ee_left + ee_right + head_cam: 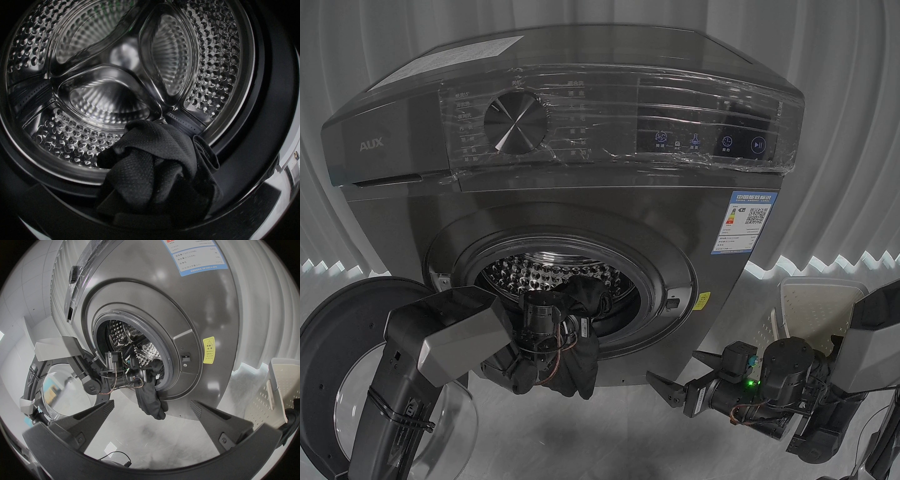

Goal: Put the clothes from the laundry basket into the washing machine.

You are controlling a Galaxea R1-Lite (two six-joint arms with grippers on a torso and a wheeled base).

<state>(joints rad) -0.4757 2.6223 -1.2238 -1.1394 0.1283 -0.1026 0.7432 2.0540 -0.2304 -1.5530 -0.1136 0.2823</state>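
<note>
- The left tool [569,325] sits at the mouth of the grey front-loading washing machine [675,212]. Cloth covers it, so its grip cannot be told.
- A black mesh-fabric garment [156,162] bunches directly ahead of that tool, partly inside the steel drum [109,103] and partly hanging below it over the rim.
- The right tool [672,365] is spread wide and holds nothing. The white perforated plastic laundry basket [819,306] is just behind it.

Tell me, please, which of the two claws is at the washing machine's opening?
The left claw, at the black garment hanging from the washing machine; the right claw hangs open and empty nearer the laundry basket.
</note>
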